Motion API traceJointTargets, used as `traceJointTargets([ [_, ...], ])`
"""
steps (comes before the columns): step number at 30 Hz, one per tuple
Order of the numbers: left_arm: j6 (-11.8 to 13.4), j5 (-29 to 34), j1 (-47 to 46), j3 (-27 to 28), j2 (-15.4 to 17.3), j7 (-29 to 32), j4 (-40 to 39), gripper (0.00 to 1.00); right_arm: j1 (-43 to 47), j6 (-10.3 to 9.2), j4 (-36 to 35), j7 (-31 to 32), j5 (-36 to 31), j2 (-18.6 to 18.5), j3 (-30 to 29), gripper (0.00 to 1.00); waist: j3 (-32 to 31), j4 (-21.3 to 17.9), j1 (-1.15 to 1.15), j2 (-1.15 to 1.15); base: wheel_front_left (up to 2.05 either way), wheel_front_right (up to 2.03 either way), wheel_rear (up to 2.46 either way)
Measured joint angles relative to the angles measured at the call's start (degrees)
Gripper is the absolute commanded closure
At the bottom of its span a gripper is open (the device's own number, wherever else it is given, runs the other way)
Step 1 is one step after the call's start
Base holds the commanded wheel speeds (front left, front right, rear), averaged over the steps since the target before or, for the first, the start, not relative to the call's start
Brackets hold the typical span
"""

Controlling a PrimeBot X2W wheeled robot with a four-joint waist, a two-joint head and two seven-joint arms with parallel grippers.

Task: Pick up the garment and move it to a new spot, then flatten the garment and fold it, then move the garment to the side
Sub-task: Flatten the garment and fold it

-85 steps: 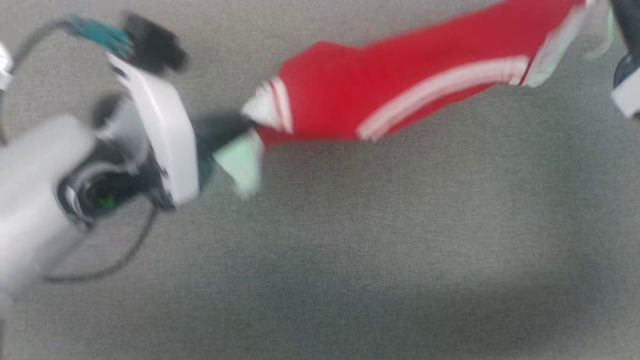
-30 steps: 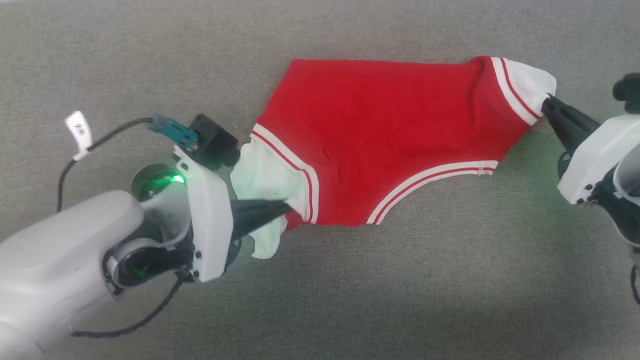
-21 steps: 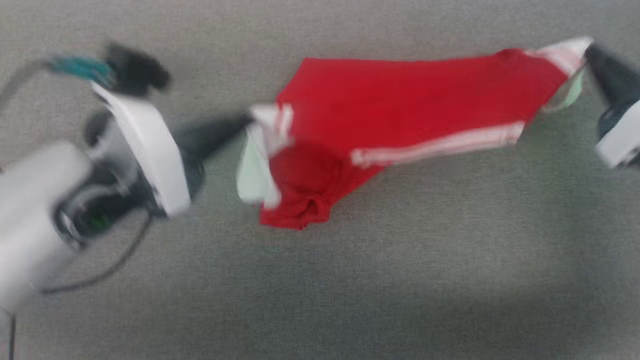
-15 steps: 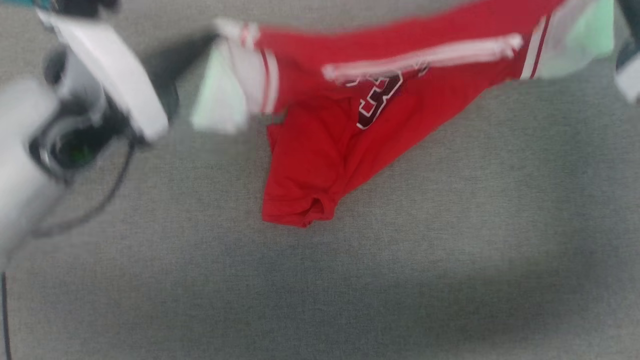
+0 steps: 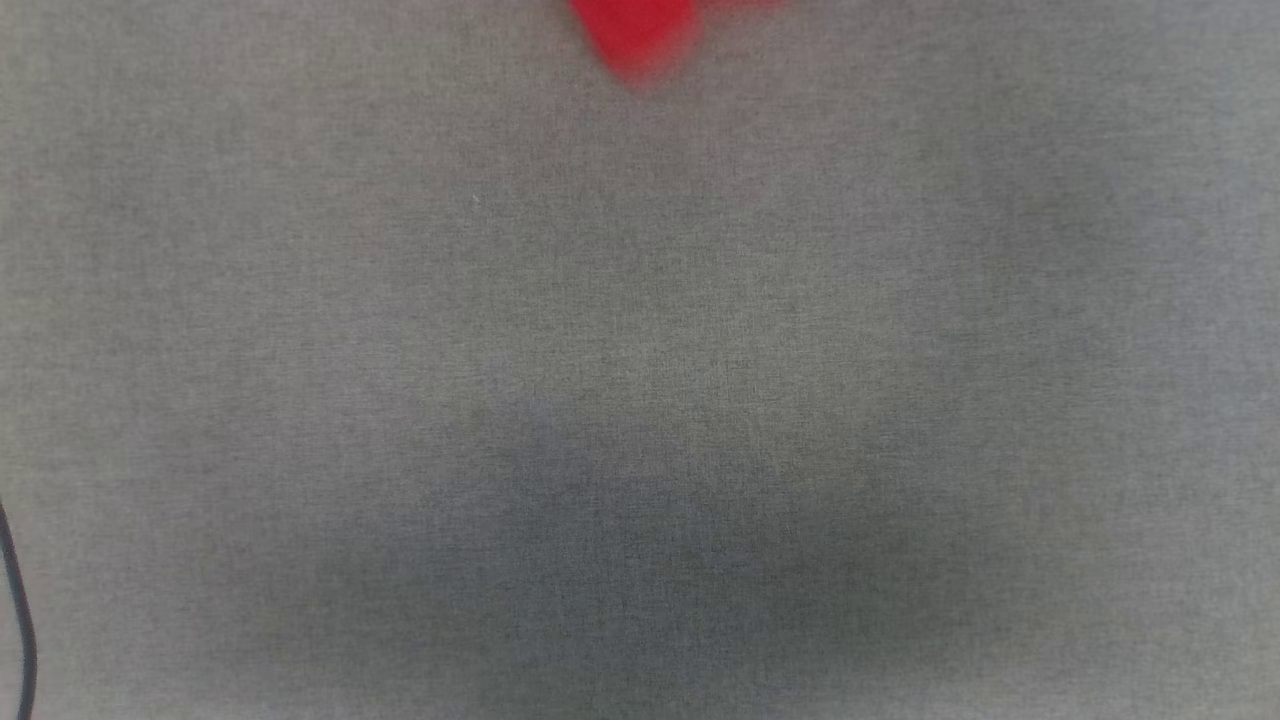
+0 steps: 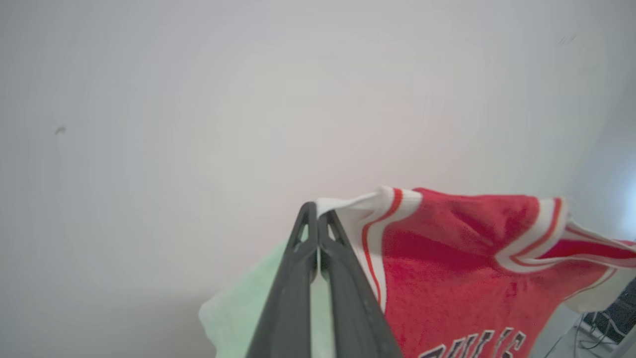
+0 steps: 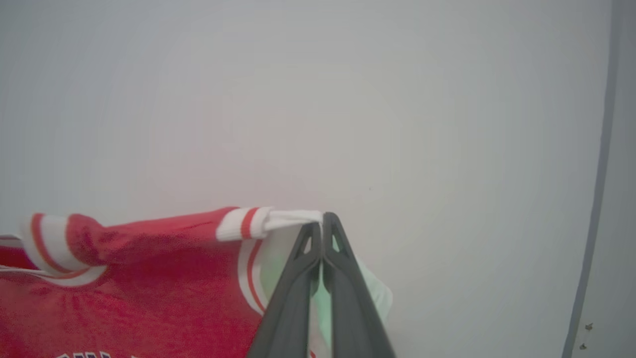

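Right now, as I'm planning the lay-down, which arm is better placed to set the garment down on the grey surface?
Neither left nor right leads. The left tool and the right tool are each shut on a white-trimmed corner of the garment, which hangs between them. Probably lower both together.

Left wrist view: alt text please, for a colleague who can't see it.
The left gripper, shut, pinches a white-trimmed corner of the red garment, which hangs to its right before a pale blank wall. Partial lettering shows at the bottom edge.
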Motion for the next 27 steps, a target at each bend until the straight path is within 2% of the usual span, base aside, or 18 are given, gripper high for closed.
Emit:
traceJointTargets([
  [5,-1.07,-2.71,-0.52,1.85,-0.94,-0.73,0.71,1.00,-2.10,0.00,6.46,-2.04,-0.10,-0.05,2.16,1.00,-1.98,0.15,0.00,0.00,0.00,0.00,0.00],
  [8,-1.09,-4.26,4.99,0.59,0.46,1.24,-4.83,1.00,1.01,0.00,6.69,-1.08,2.15,-1.45,5.84,1.00,-3.11,0.45,0.00,0.00,0.00,0.00,0.00],
  [11,-1.12,-5.84,14.34,-1.90,2.92,4.28,-11.51,1.00,8.47,-0.01,4.98,1.81,5.65,-3.81,10.60,1.00,-4.12,0.75,0.00,0.00,0.00,0.00,0.00],
  [15,-1.12,-8.05,27.88,-5.32,7.87,6.54,-20.90,1.00,20.98,-0.01,-1.20,6.50,11.80,-8.08,15.30,1.00,-5.16,1.06,0.00,0.00,0.00,0.00,0.00],
  [18,-1.12,-9.42,37.10,-7.49,10.83,6.68,-26.57,1.00,30.51,-0.01,-7.37,10.20,17.22,-11.35,16.07,1.00,-5.76,1.20,0.00,0.00,0.00,0.00,0.00],
  [21,-1.12,-9.81,44.74,-10.09,13.41,6.77,-31.66,1.00,39.21,-0.01,-13.52,13.86,21.03,-14.25,15.47,1.00,-6.40,1.23,0.00,0.00,0.00,0.00,0.00],
  [27,-1.12,-8.27,54.38,-14.52,17.57,5.89,-41.35,1.00,56.39,-0.01,-24.58,21.36,23.90,-18.47,13.45,1.00,-8.33,1.29,0.00,0.00,0.00,0.00,0.00],
])
